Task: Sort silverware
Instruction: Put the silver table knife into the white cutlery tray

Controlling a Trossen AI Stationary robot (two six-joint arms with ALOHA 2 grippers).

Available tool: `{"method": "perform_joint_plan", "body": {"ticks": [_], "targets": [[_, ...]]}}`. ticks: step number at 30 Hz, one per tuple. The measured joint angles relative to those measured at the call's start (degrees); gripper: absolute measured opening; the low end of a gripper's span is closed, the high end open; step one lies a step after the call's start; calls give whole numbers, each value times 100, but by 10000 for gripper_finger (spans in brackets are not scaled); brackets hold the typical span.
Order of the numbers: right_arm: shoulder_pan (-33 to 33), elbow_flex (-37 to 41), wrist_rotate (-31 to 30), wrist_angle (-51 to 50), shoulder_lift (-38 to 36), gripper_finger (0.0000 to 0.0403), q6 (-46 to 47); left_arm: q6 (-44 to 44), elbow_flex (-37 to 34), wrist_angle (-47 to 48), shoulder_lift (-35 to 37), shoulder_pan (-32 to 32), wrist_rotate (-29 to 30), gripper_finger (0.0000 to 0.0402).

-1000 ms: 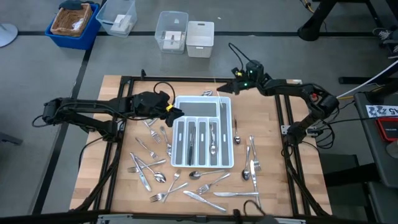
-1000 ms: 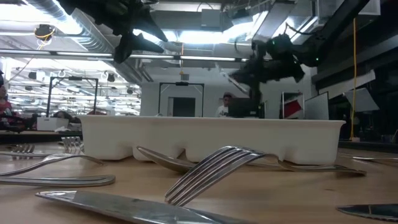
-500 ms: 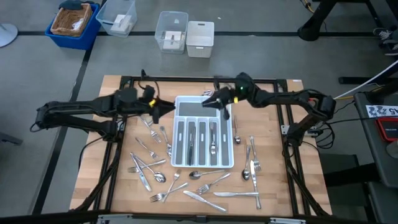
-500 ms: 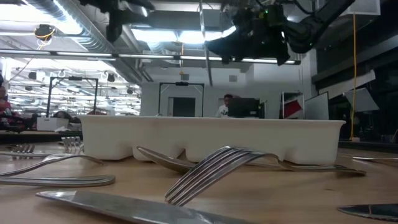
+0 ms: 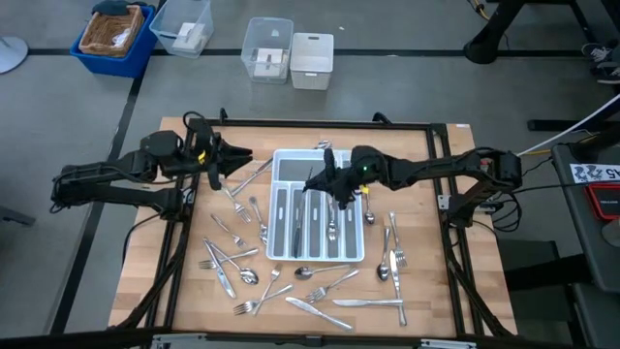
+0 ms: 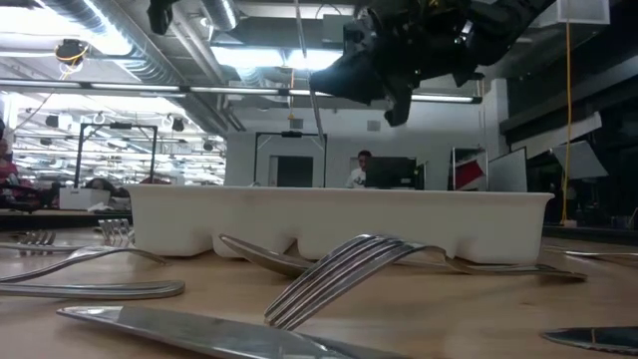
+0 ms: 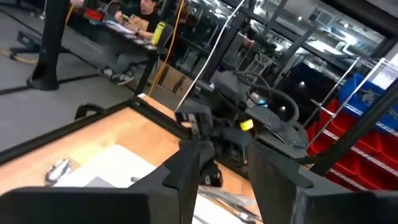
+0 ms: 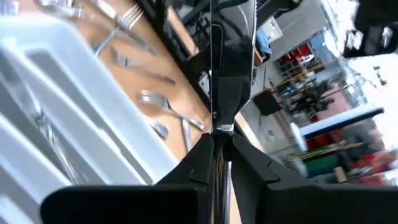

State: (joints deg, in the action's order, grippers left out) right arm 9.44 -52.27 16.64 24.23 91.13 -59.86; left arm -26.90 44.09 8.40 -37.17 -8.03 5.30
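The white divided tray [image 5: 291, 159] lies mid-table with several pieces of silverware in its slots. More silverware is spread on the wood at the tray's near side [image 5: 320, 291], left side [image 5: 237, 208] and right side [image 5: 392, 247]. My right gripper [image 5: 322, 180] hangs over the tray's far half, shut on a knife [image 8: 231, 56]. In the low view the knife [image 6: 311, 100] shows as a thin, nearly upright line above the tray [image 6: 339, 214]. My left gripper [image 5: 221, 165] is open and holds nothing. It hovers left of the tray's far corner. My right gripper [image 8: 221, 149] pinches the knife between its two fingers at the narrow part [image 8: 219, 124] below the wide flat end. The fingers reach in from the table's right and lie across the knife. The knife stands nearly upright, lifted clear above the tray.
Black frame rails [image 5: 310, 124] run round the table. A piece of silverware lies between my left gripper and the tray. Plastic bins [image 5: 291, 53] and a blue crate [image 5: 114, 34] stand beyond the far edge. A person [image 6: 364, 165] sits in the room behind.
My right gripper has carried the knife from beyond the tray's far right corner toward the left and near, to above the tray. My left gripper has drawn back from the tray's far left corner toward the table's left edge.
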Motion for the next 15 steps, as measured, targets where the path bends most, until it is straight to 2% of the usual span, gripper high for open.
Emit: {"method": "perform_joint_plan", "body": {"ticks": [7, 15], "targets": [[-453, 0, -290, -448, 46, 42, -1209, 402, 1, 39, -2, 1, 150, 123], [-893, 0, -317, -92, 566, 42, -1440, 486, 1, 90, -6, -1, 260, 123]]}}
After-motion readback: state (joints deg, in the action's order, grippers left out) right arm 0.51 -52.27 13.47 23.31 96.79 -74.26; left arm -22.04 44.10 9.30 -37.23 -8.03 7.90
